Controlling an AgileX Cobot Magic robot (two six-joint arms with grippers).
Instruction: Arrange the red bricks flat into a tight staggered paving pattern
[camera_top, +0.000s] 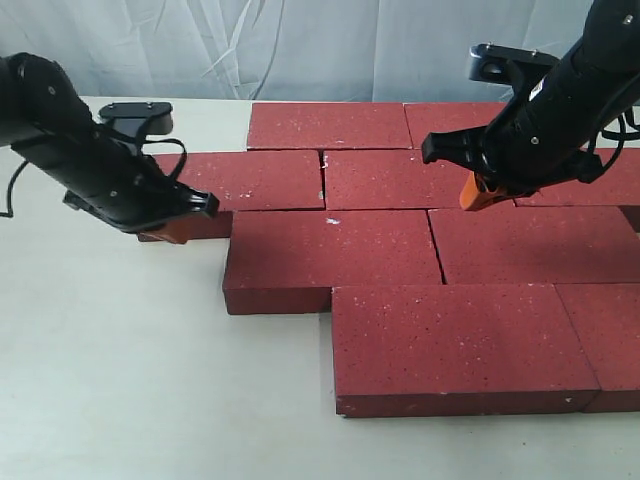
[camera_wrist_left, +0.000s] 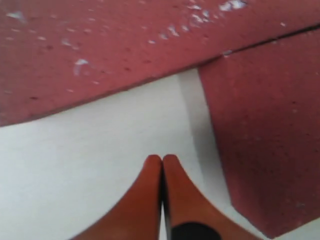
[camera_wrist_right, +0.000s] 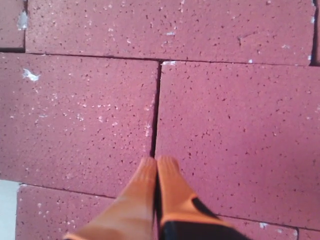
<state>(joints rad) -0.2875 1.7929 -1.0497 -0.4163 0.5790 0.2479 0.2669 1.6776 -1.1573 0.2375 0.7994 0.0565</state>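
Pushing stance, likely: both jaws closed, empty; left gripper (camera_wrist_left: 162, 160) low beside the red bricks (camera_top: 330, 250), right gripper (camera_wrist_right: 156, 161) above a joint (camera_wrist_right: 156, 100).

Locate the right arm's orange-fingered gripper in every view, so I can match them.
Exterior view: the black, orange-fingered right gripper is upper right, above the speckled dark red bricks.
Left wrist view: not in it.
Right wrist view: the gripper, fingers together, above the bricks.
Shared landmark: the brick seam just ahead of its tips.
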